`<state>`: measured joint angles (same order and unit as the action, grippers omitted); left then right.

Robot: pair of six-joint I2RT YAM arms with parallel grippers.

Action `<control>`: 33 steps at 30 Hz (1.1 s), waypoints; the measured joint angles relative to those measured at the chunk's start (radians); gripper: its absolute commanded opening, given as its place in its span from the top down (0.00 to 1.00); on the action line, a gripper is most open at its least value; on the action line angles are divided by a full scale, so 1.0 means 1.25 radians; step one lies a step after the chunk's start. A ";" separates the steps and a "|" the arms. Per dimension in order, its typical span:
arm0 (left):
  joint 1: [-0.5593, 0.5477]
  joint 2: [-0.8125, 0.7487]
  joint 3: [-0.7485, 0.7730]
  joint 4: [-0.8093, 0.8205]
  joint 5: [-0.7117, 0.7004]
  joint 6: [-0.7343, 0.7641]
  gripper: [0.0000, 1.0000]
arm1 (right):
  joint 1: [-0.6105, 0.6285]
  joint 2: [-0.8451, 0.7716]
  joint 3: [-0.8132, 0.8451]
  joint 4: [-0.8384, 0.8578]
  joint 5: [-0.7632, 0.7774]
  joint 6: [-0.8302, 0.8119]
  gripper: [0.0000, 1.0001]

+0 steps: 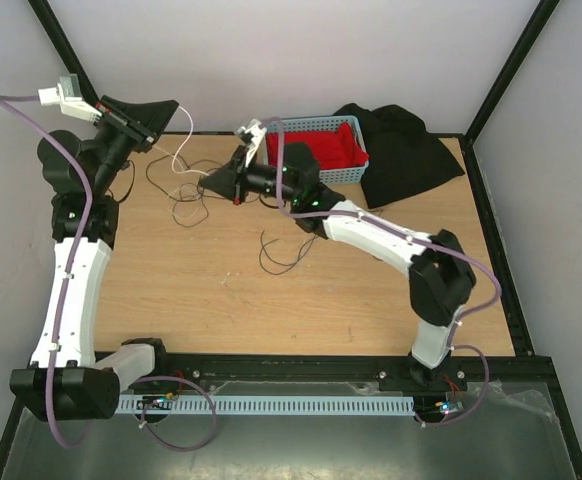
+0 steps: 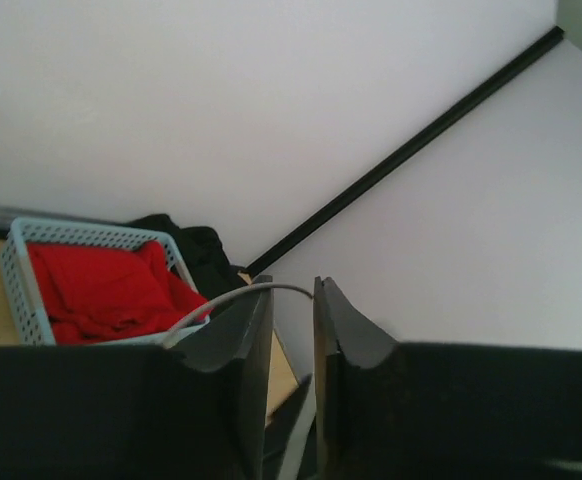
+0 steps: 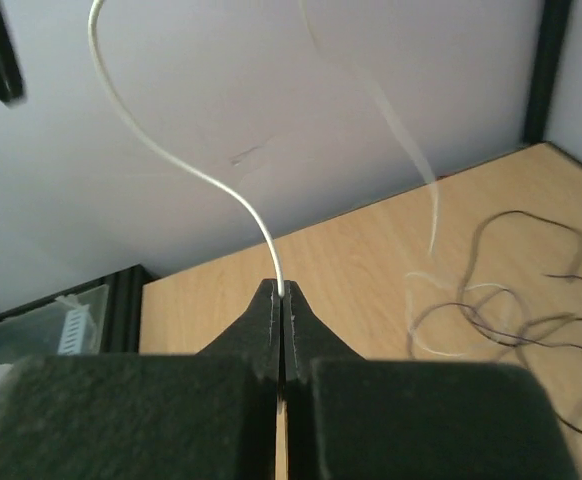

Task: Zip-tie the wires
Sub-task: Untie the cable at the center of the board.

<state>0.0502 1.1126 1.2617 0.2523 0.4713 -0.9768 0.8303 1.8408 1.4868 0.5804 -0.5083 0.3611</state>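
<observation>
— Two claws on one tie (image 3: 171, 160), was it?

— One for certain. The right claw (image 3: 283, 290) was pressed together, pinching the tie at its very tips. The left claw (image 2: 293, 295), raised high at the far left, showed a narrow gap between its jaws. The tie arched across its tips — gripped or merely resting there, I couldn't tell.

— And the wires (image 3: 511, 322)?

— Loose on the table (image 1: 221, 300) in curly loops, near the right claw and between the two arms. None ran through the tie, as far as I could see.

— So how to do the step well?

— As I judged it, the tie was being passed between claws. Hold the right pinch firm, bring the free end low, and sweep it under the whole tangle — not just one strand.

— Materials?

— The tie was pale, smooth, springy plastic, standing in a long S-curve. The wires were hair-thin, dark and limp, likely to slip or snag. The table was matte wood-grain.
</observation>
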 measured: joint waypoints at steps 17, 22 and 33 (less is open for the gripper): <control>0.104 -0.044 -0.303 -0.037 0.054 0.067 0.21 | -0.070 -0.130 0.460 -0.417 0.112 -0.191 1.00; 0.115 -0.065 -0.350 -0.101 -0.009 0.122 0.20 | -0.071 -0.141 0.515 -0.444 0.149 -0.223 1.00; 0.110 0.005 -0.411 -0.143 -0.037 0.256 0.03 | -0.073 -0.208 0.497 -0.494 0.215 -0.272 1.00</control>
<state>0.1879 1.1191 0.7479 0.0738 0.4255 -0.6567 0.7387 1.5803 2.1086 -0.0372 -0.2394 0.0216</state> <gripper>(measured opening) 0.928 0.017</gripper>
